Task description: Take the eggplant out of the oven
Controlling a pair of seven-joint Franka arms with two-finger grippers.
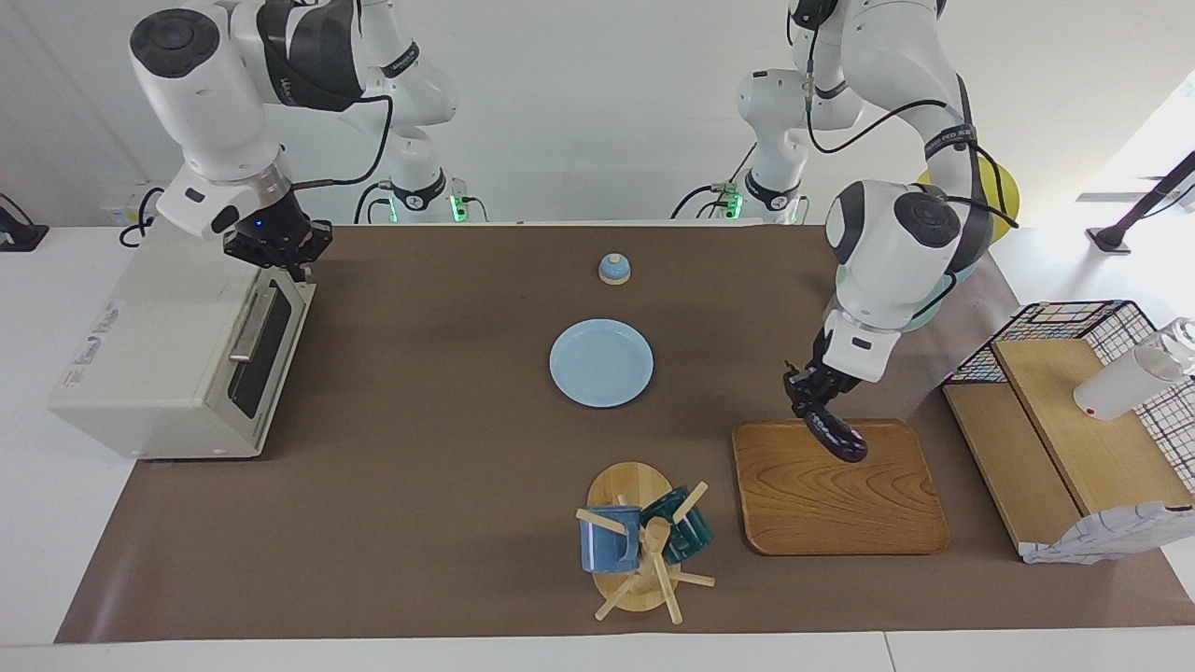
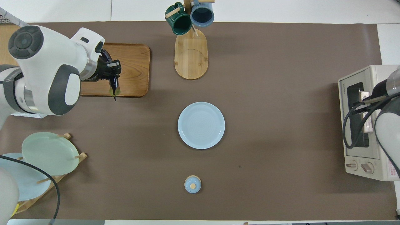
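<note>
left gripper (image 1: 810, 397) clamped on eggplant (image 1: 837, 436) — hung over wooden tray's (image 1: 840, 504) edge nearest robots. right gripper (image 1: 277, 245) shut, empty, above oven's (image 1: 159, 355) top front edge — door closed.

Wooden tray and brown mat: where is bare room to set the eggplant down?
The wooden tray is bare under the eggplant held by the left gripper. The mat is bare between the oven and the blue plate. It is crowded by the mug tree.
</note>
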